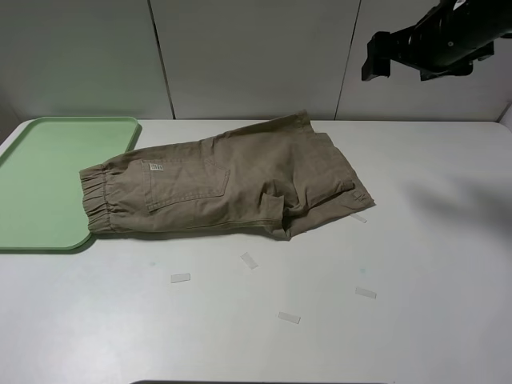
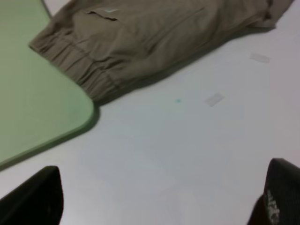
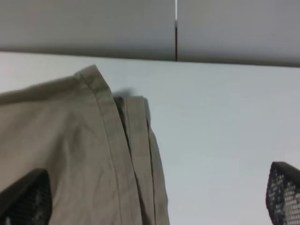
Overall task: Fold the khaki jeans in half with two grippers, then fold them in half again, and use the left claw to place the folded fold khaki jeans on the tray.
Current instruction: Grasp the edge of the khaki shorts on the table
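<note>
The khaki jeans [image 1: 232, 180] lie folded on the white table, with the elastic waistband at the left and the hemmed legs at the right. The waistband reaches the right rim of the mint-green tray [image 1: 48, 176]. My right arm [image 1: 432, 40] hangs high at the back right, well above the cloth. Its gripper [image 3: 154, 197] is open and empty over the leg hems [image 3: 108, 140]. My left gripper [image 2: 157, 199] is open and empty above the bare table, in front of the waistband [image 2: 79, 61] and the tray's corner [image 2: 37, 103]. The left arm is out of the exterior high view.
Several small strips of clear tape [image 1: 180, 278] [image 1: 289, 318] [image 1: 366, 293] lie on the table in front of the jeans. A panelled grey wall [image 1: 256, 56] stands behind the table.
</note>
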Motion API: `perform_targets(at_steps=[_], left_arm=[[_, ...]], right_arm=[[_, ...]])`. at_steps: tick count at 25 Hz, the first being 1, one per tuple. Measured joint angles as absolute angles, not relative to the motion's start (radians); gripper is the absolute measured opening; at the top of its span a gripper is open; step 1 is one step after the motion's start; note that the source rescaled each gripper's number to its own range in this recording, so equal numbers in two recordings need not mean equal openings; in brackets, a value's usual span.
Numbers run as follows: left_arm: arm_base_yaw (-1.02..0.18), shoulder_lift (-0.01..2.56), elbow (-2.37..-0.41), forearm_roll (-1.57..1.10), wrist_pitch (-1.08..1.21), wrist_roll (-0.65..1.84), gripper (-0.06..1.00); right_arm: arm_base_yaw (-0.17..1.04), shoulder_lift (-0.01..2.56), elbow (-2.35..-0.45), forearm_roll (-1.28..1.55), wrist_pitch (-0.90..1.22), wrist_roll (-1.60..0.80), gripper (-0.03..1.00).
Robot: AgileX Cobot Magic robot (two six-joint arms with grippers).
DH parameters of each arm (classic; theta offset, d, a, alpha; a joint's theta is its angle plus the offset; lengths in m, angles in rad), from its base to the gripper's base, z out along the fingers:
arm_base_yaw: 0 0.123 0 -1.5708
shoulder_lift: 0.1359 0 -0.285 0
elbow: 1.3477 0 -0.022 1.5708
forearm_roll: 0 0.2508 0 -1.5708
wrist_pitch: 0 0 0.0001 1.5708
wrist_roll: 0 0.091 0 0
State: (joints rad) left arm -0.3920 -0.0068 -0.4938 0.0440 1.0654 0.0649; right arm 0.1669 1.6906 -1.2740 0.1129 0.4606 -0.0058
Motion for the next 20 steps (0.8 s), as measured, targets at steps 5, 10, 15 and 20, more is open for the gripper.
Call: perform_targets(at_steps=[5,10,15,20], left_arm=[[-0.392,-0.007,-0.494,0.058,1.065,0.065,0.85],[-0.392,-0.007,-0.494,0.059,1.065,0.065,0.85],[-0.392,-0.007,-0.494,0.06,1.065,0.065,0.85],[-0.392,-0.007,-0.494,0.06,1.065,0.065,0.85]], right_arm=[[0.135,1.816,-1.377,0.312,0.572,-0.223,0.99],[0.085,1.913,-1.417,0.377,0.659,-0.363,0.99],[0.039,1.982,-1.425,0.382,0.672,-0.409,0.99],[0.025,2.045,-1.425,0.41,0.674,-0.481,0.99]])
